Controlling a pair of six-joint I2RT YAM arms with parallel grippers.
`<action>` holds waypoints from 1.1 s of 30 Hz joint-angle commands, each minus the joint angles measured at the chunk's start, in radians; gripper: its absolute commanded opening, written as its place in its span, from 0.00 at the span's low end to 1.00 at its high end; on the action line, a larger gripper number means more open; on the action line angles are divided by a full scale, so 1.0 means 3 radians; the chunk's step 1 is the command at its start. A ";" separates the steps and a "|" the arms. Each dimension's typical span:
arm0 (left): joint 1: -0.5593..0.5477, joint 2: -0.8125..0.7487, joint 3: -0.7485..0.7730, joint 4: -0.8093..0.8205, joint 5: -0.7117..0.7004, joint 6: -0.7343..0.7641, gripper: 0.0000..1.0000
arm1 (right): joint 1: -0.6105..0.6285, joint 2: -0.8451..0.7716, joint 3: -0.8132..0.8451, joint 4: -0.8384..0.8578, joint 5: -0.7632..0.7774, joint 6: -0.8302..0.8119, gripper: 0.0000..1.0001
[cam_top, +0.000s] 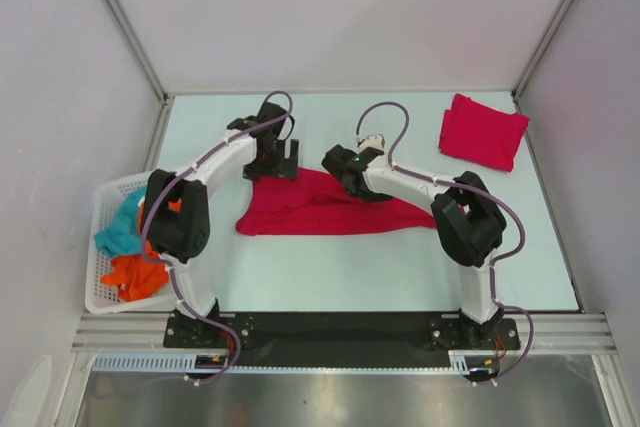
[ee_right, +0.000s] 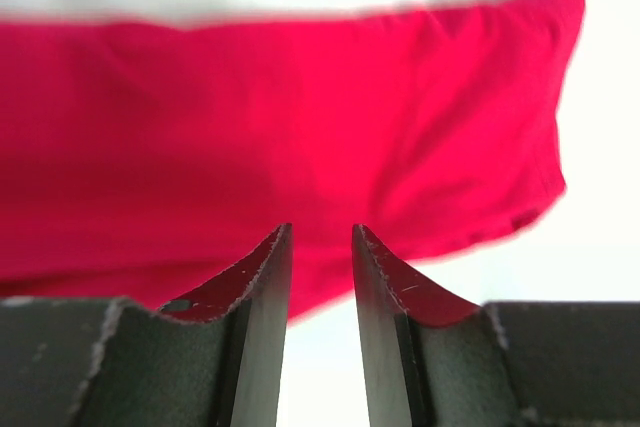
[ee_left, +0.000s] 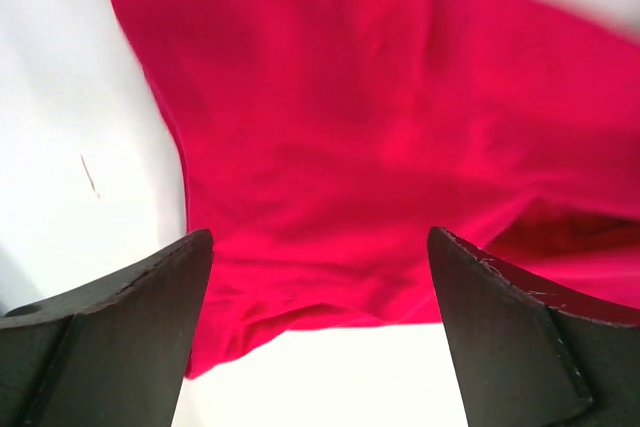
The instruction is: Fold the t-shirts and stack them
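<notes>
One crimson t-shirt [cam_top: 320, 205] lies in a long, flattened band across the middle of the table. A second t-shirt [cam_top: 482, 132] rests folded at the back right. My left gripper [cam_top: 283, 169] hovers over the band's far-left edge with its jaws wide open. In the left wrist view the cloth [ee_left: 340, 127] fills the space beyond the empty left gripper [ee_left: 318, 232]. My right gripper [cam_top: 338, 167] is at the band's far edge near the middle. In the right wrist view the right gripper [ee_right: 321, 229] has a narrow gap with nothing in it, and the shirt [ee_right: 250, 117] lies just past the tips.
A white basket [cam_top: 104, 292] at the table's left edge holds teal and orange cloths. Grey walls with metal posts close in the back and sides. A black rail with both arm bases runs along the near edge.
</notes>
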 commanded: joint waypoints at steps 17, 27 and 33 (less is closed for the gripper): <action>-0.0041 0.0144 -0.0083 0.0125 -0.0024 -0.0091 0.94 | -0.0042 0.0484 0.0264 0.0318 -0.0043 -0.0162 0.34; -0.0046 -0.0005 -0.0437 0.0217 0.0006 -0.0096 0.94 | 0.0081 0.0540 0.0193 0.0297 -0.0084 -0.0045 0.34; -0.0046 -0.0169 -0.0166 0.0033 -0.0136 -0.0086 0.94 | 0.0060 0.0525 0.0244 0.0282 -0.0018 -0.0085 0.35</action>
